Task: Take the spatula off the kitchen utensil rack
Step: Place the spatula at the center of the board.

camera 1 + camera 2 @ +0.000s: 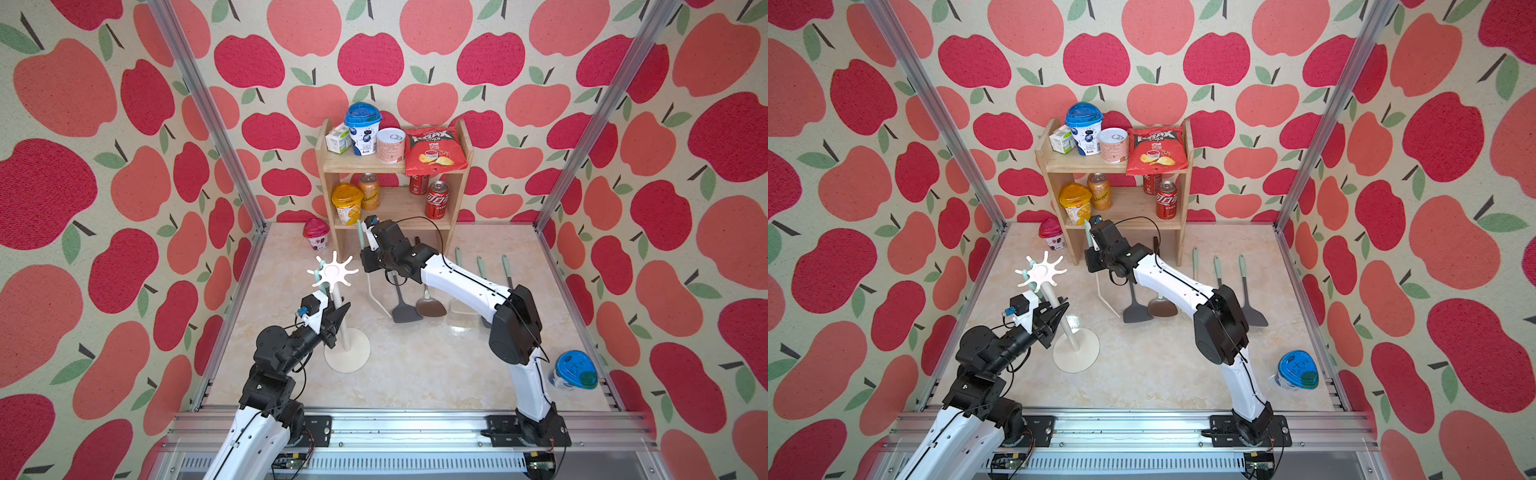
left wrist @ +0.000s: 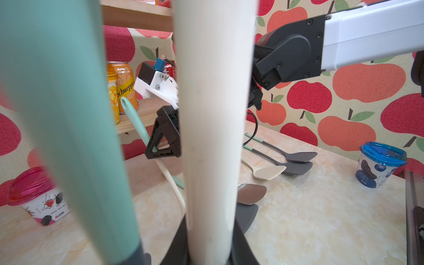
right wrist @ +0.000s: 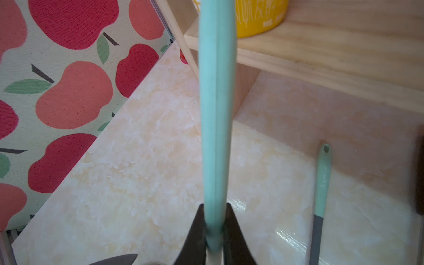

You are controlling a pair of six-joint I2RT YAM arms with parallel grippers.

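The white kitchen utensil rack [image 1: 332, 272] [image 1: 1040, 272] stands at front left on its round base [image 1: 351, 353]. My left gripper [image 1: 337, 311] [image 2: 210, 252] is shut on its pole [image 2: 213, 114], black fingers [image 2: 243, 250] on both sides. My right gripper [image 1: 368, 259] [image 1: 1092, 259] [image 3: 214, 229] is shut on the spatula [image 1: 360, 235] [image 2: 137, 121] [image 3: 216, 114], which has a mint handle and a cream shaft. It holds the spatula clear of the rack, in front of the shelf; the head is hidden. Another mint-handled utensil [image 1: 318, 275] [image 2: 68, 137] hangs from a prong.
Several utensils lie on the table under my right arm, among them a grey turner [image 1: 405, 311] and a brown spoon [image 1: 430, 307]. A wooden two-tier shelf [image 1: 395, 168] with cans and snacks stands at the back. A pink cup [image 1: 316, 235] is beside it, a blue cup [image 1: 575, 372] front right.
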